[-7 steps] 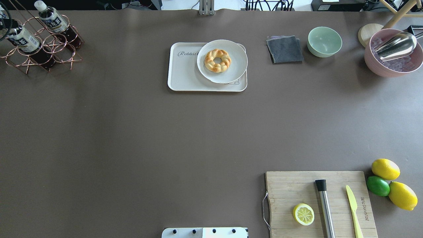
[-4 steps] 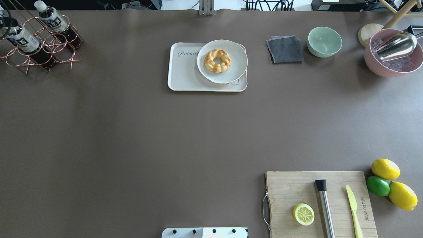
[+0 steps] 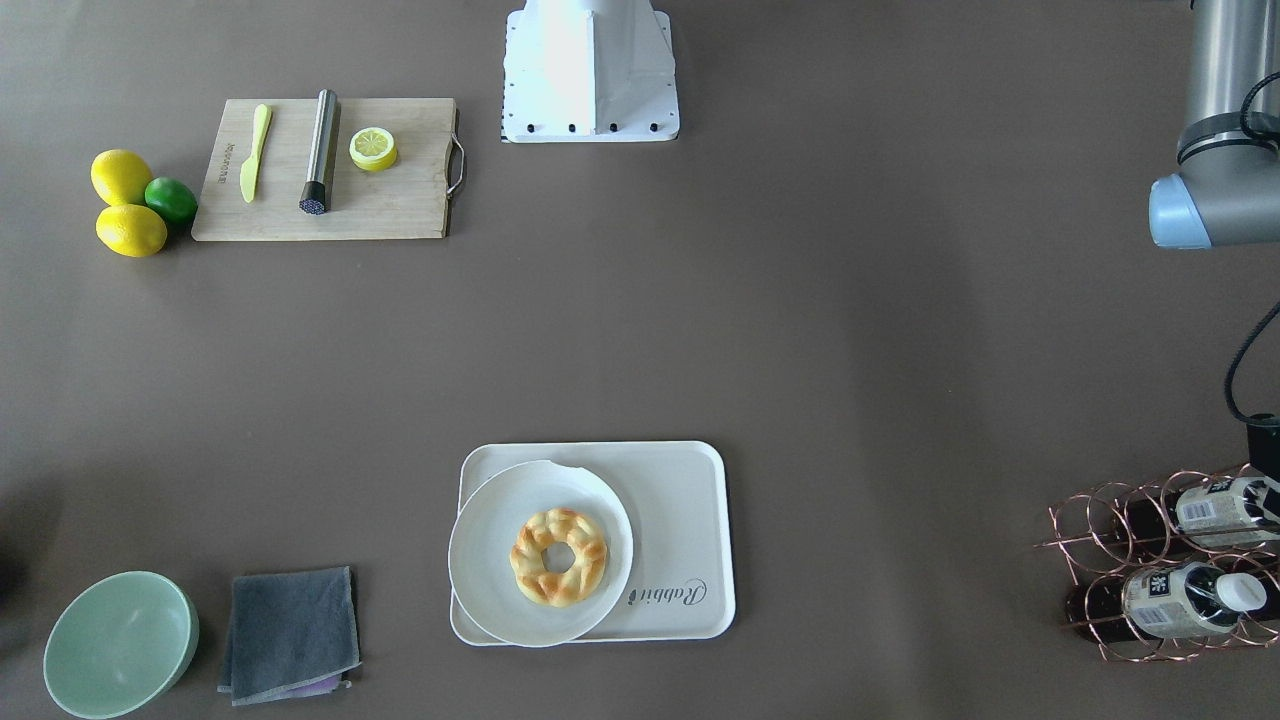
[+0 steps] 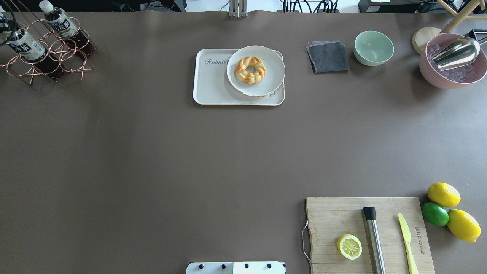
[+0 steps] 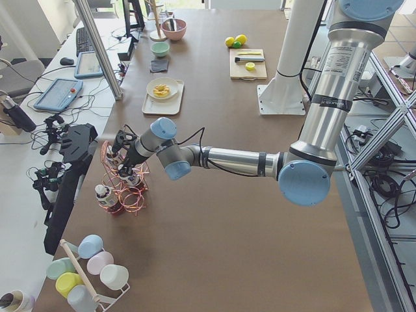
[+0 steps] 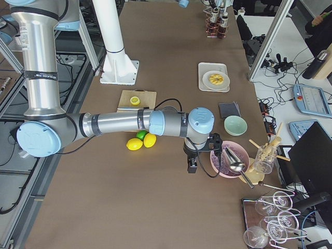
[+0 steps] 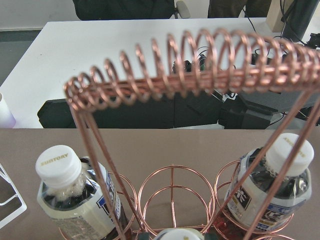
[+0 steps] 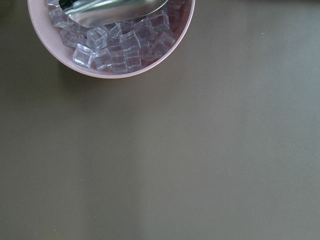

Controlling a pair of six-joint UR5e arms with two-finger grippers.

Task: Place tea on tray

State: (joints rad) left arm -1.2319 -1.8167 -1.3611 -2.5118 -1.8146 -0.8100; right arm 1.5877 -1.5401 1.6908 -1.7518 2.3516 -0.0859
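Observation:
Three tea bottles (image 4: 23, 42) (image 4: 62, 24) stand in a copper wire rack (image 4: 61, 57) at the table's far left corner. In the left wrist view a third white cap (image 7: 172, 234) sits at the bottom edge between two dark fingertips, with one bottle on each side (image 7: 70, 190) (image 7: 272, 192). My left gripper (image 5: 120, 151) is at the rack, closing on the cap end of the middle bottle. The cream tray (image 4: 211, 85) lies at the far middle, its left half bare. My right gripper (image 6: 192, 167) hangs beside the pink bowl; I cannot tell if it is open.
A white plate (image 4: 274, 76) with a doughnut covers the tray's right half. A grey cloth (image 4: 328, 57), a green bowl (image 4: 374, 47) and a pink bowl of ice (image 4: 430, 72) stand at the far right. A cutting board (image 4: 335, 213) and lemons are at the near right.
My left gripper has closed further. Nothing else has moved.

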